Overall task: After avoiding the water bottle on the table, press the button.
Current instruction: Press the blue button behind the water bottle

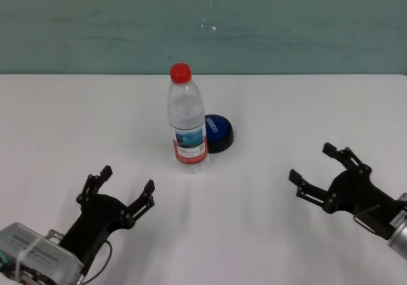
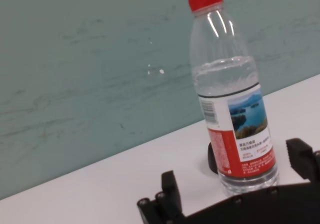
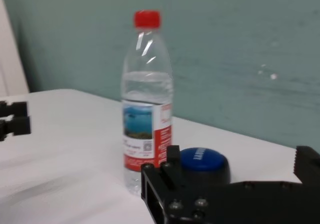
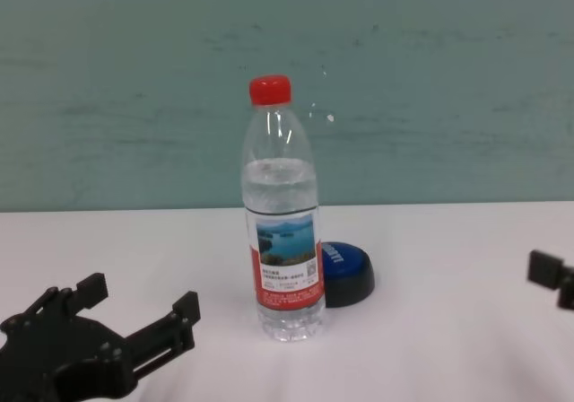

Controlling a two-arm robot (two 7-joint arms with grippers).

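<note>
The water bottle [image 1: 187, 123] stands upright in the middle of the white table [image 1: 254, 228], with a red cap and a lake-photo label. The blue button [image 1: 220, 132] sits just behind it, to its right, close to its base; the bottle partly covers it in the chest view [image 4: 347, 273]. My left gripper [image 1: 127, 179] is open and empty near the front left, well short of the bottle. My right gripper [image 1: 311, 162] is open and empty at the front right, apart from the button. The right wrist view shows the bottle [image 3: 147, 94] and the button [image 3: 202, 160] side by side.
A teal wall [image 1: 286, 24] runs behind the table's far edge. Bare white tabletop lies between the two grippers and to the right of the button.
</note>
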